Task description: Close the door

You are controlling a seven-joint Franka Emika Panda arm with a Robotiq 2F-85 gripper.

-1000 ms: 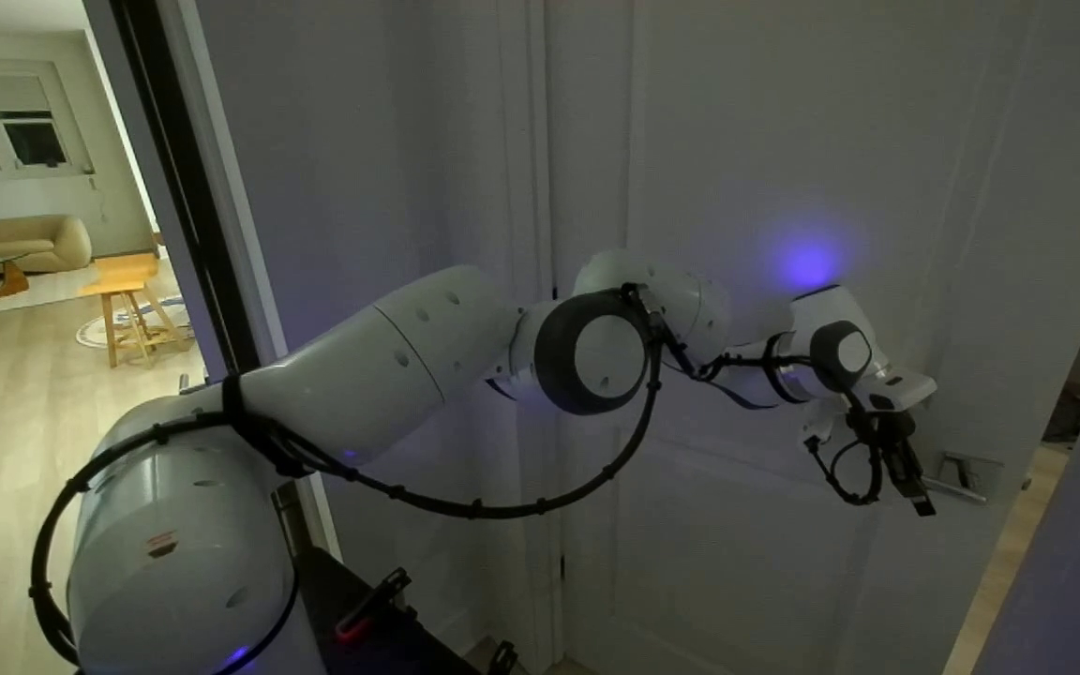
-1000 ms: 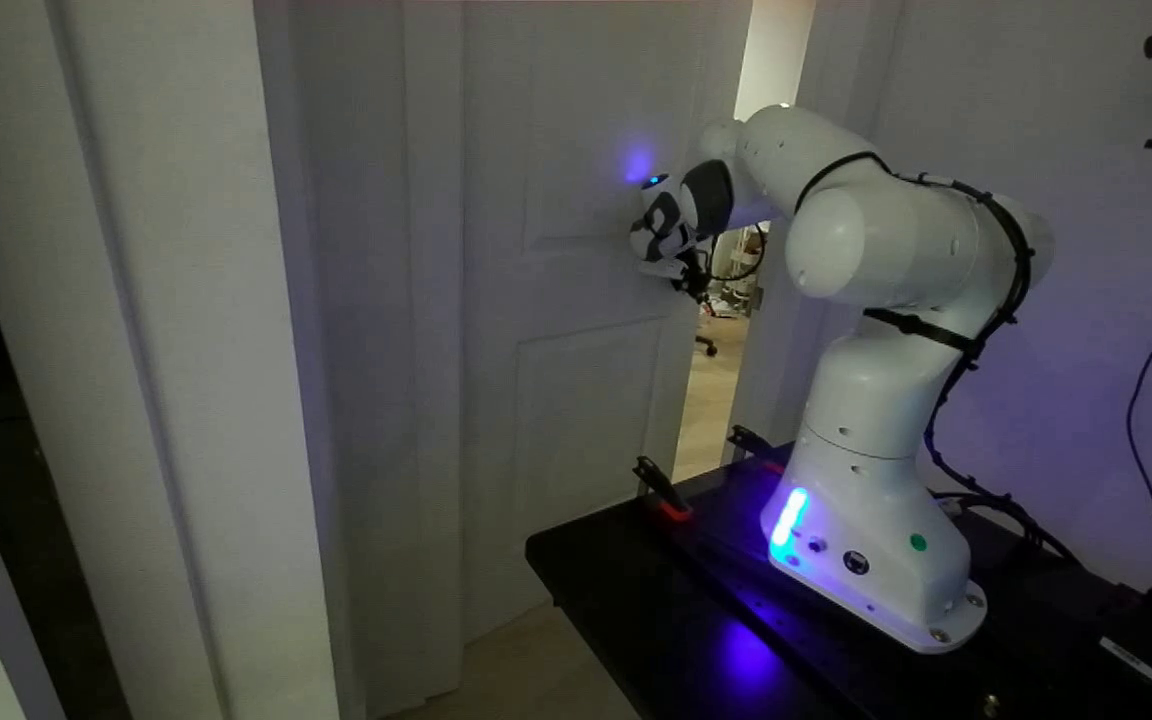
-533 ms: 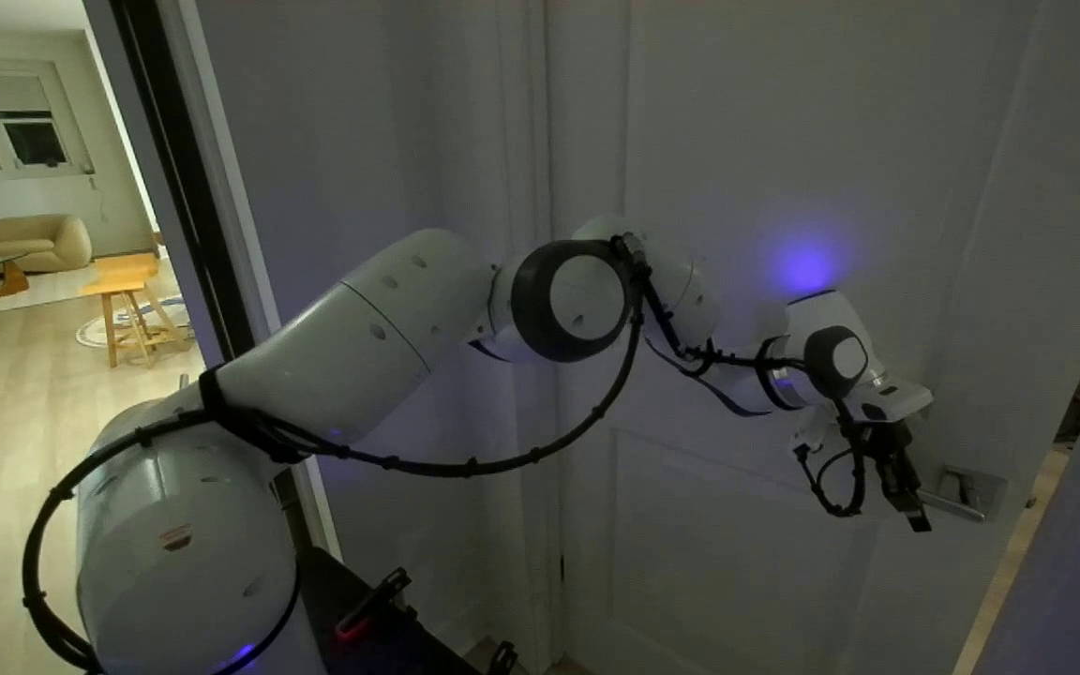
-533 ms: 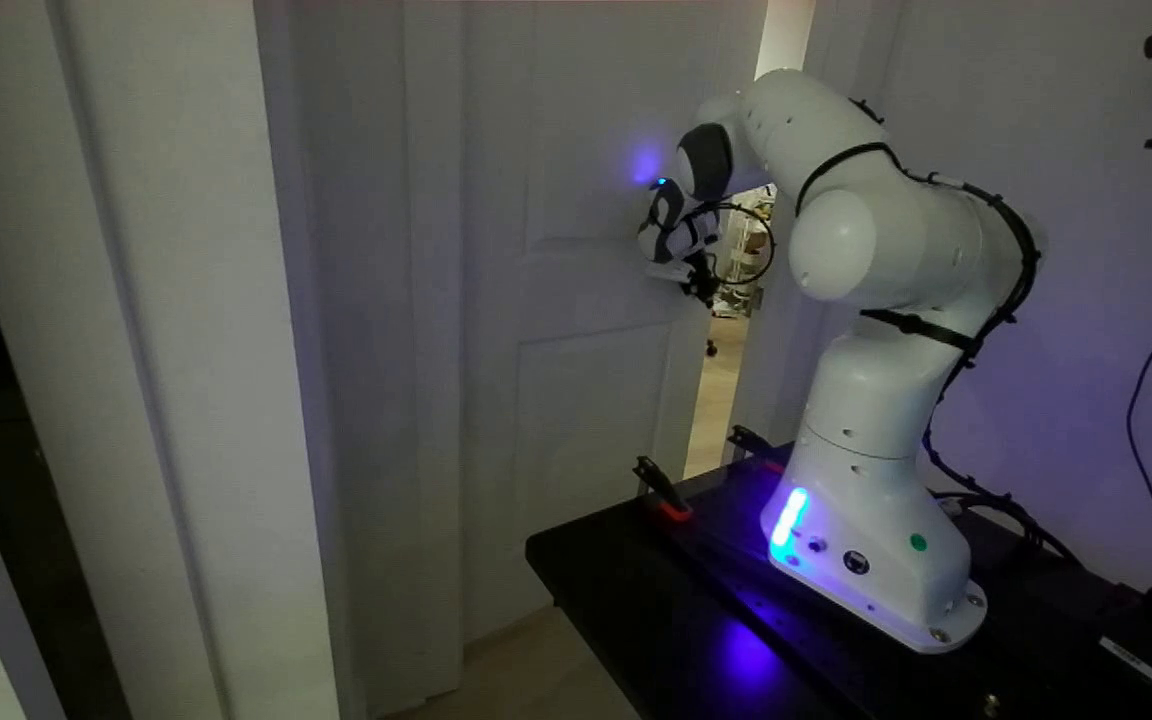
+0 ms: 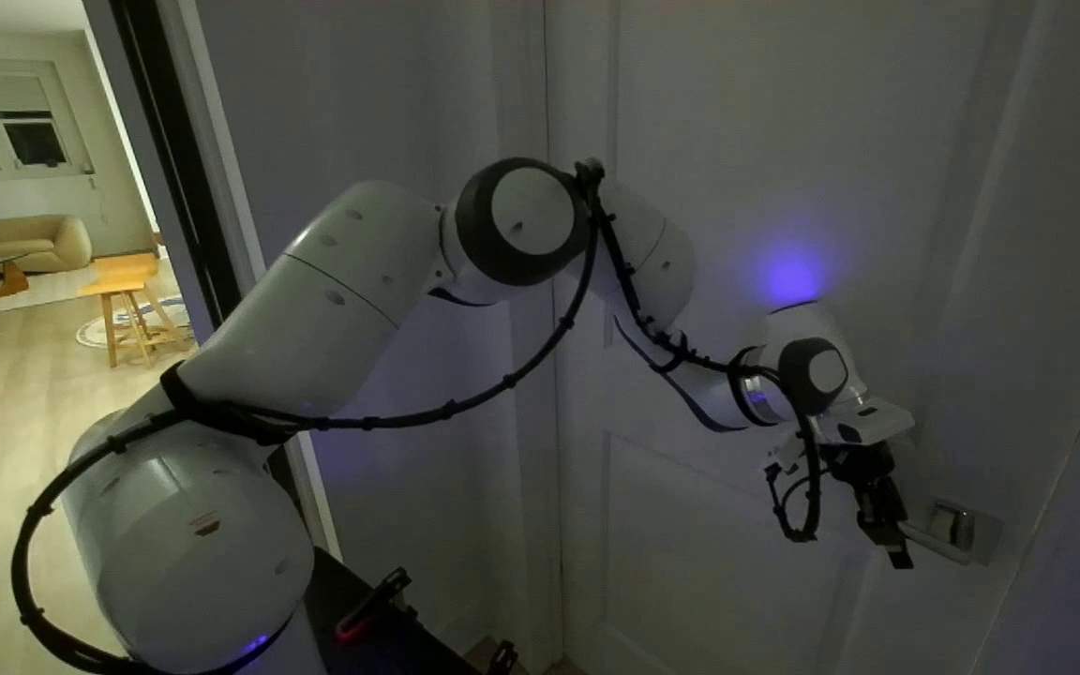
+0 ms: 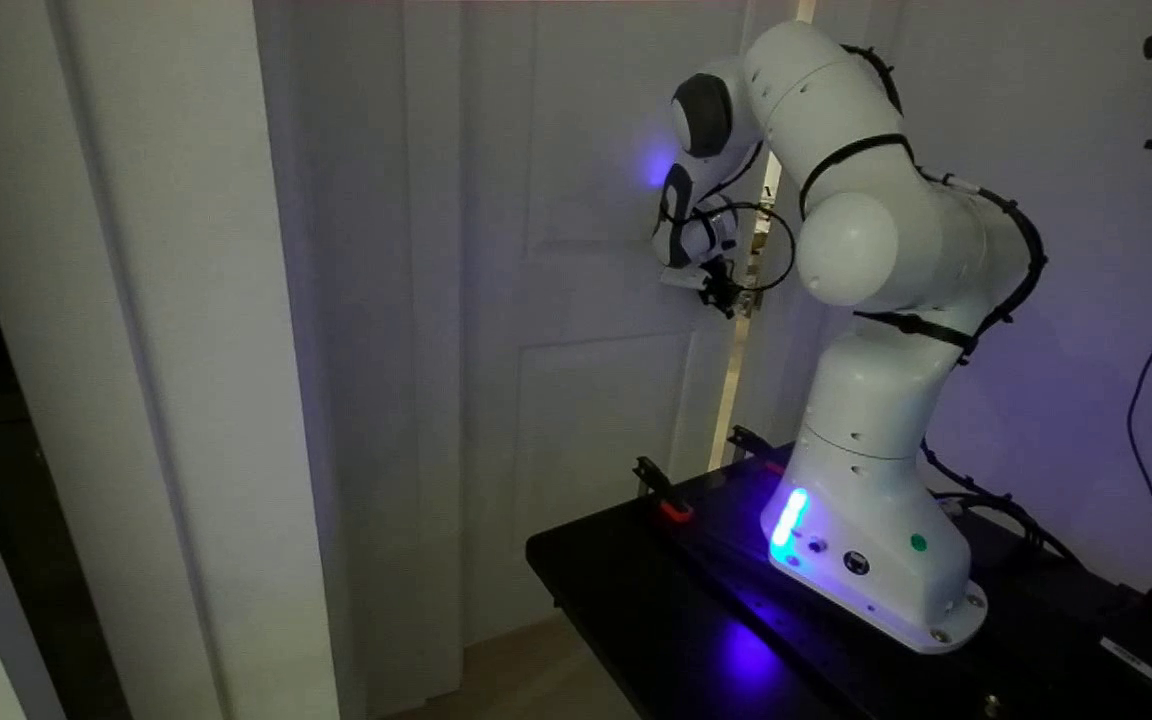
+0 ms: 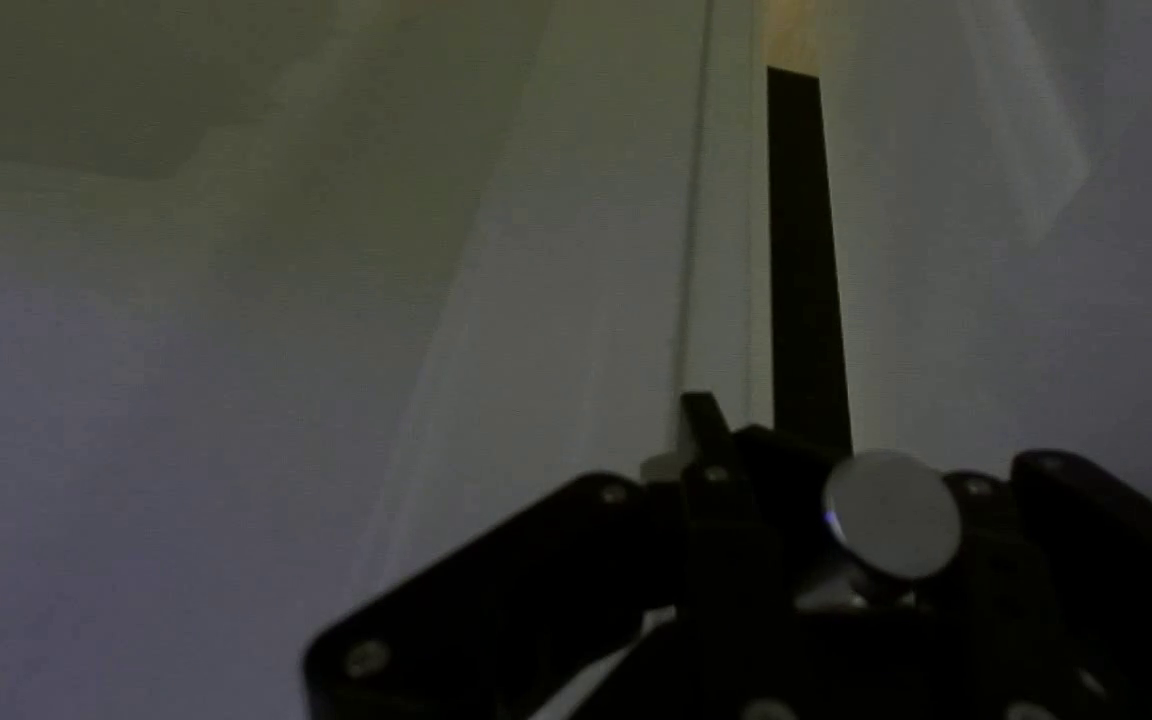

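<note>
The tall white panelled door (image 5: 727, 534) is slightly ajar; it also shows in an exterior view (image 6: 586, 420). Its silver lever handle (image 5: 938, 544) sits on a rectangular plate near the free edge. My gripper (image 5: 889, 536) points down at the lever's free end, and it also shows in an exterior view (image 6: 724, 302). In the wrist view the handle's round end (image 7: 893, 513) lies between the dark fingers, and the gripper (image 7: 861, 495) looks shut on it. The grasp is dark, so the contact is partly hidden.
A thin lit gap (image 6: 726, 400) shows between door and frame. A black table (image 6: 656, 600) bears my base and clamps (image 6: 664, 490). A white wall (image 6: 1056, 400) stands behind the arm. A dark post (image 5: 188, 187) and wooden stool (image 5: 126, 281) stand at the left.
The door has swung towards its frame, and the lit gap has narrowed. My gripper has moved along with the handle, down and slightly left in an exterior view. My elbow has risen.
</note>
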